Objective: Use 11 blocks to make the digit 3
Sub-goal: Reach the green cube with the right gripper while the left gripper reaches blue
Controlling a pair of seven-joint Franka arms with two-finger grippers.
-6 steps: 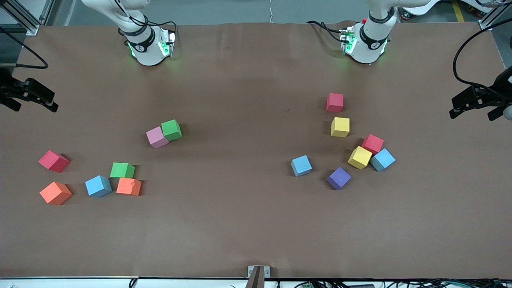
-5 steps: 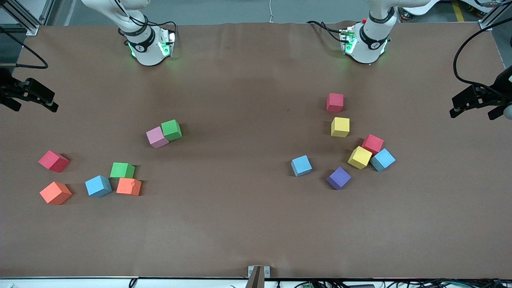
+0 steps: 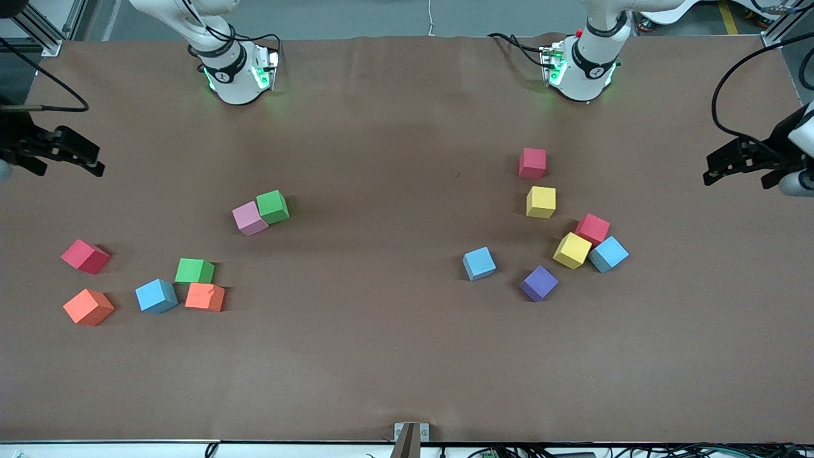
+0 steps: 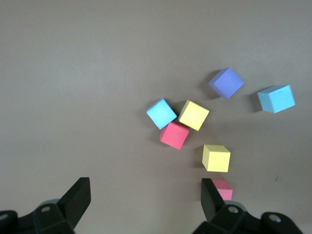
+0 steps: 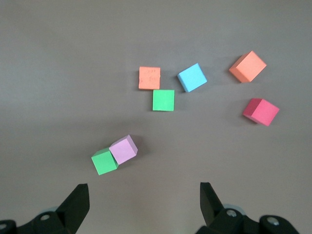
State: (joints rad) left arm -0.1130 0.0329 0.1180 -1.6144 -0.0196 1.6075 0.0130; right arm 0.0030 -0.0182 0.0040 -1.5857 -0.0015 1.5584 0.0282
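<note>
Front view: blocks scattered, both claws wide and holding nothing

Blocks sit in two loose bunches on the brown table, no rows among them. Toward the right arm's end, a pink block touches a green block at its 1 o'clock. Down at their 7 o'clock are a second green block, an orange block, a blue block, another orange and a red one. Toward the left arm's end, a red block has a yellow one at its 6 o'clock. At 5 o'clock from that, red, yellow and blue huddle corner to corner, with a purple block and a lone blue nearby. The right gripper hangs over its end of the table, fingers spread wide. The left gripper does the same over its own end.
</note>
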